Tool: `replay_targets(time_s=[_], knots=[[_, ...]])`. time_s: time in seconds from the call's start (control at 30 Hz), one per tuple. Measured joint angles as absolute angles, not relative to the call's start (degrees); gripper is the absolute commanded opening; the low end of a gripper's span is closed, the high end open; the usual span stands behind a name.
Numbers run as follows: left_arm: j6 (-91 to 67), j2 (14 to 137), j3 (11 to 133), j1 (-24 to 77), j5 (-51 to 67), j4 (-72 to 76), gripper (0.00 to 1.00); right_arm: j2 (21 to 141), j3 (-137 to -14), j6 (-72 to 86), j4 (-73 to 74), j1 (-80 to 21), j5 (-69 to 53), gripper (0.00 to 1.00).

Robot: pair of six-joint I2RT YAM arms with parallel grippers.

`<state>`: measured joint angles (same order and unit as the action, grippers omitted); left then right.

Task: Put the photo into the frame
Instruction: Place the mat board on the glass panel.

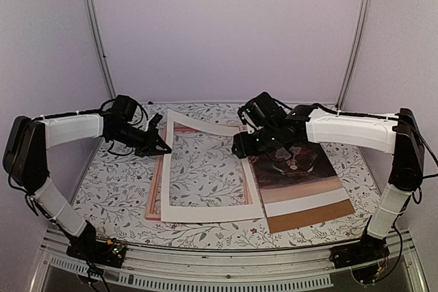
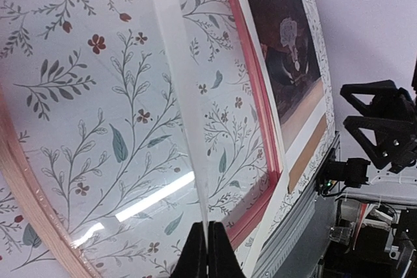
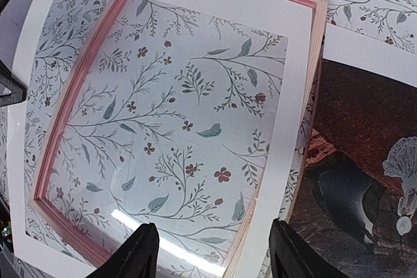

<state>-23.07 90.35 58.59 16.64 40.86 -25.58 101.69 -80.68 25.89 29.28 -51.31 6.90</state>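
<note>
The pink-edged frame (image 1: 154, 196) lies flat at centre-left, with the floral tablecloth showing through its glass. A white mat (image 1: 205, 211) with a cut-out window lies over it, its left side raised. My left gripper (image 1: 164, 147) is shut on the mat's left edge, seen edge-on between the jaws in the left wrist view (image 2: 208, 229). My right gripper (image 1: 241, 147) is open and empty just above the right side of the mat (image 3: 287, 96) and frame (image 3: 71, 115). The photo (image 1: 301, 169) lies flat to the right of the frame, and shows in the right wrist view (image 3: 365, 161).
A brown backing board (image 1: 311, 215) lies under the photo, sticking out at its near end. The floral cloth (image 1: 116, 189) covers the table. A metal rail (image 1: 226, 264) runs along the near edge. Purple walls close in the back and sides.
</note>
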Motion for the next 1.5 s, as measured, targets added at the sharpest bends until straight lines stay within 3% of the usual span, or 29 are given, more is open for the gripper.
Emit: replay_targets(time_s=[0.9,1.5], knots=[[-9.45,108.16,75.79,10.44,35.18,-41.5,0.0,101.69,-77.12,24.62,29.12,-49.21,8.97,0.62],[-12.62,109.14,73.17,10.35,35.81,-36.91,0.0,101.69,-77.12,24.64,29.12,-48.66,9.34,0.63]])
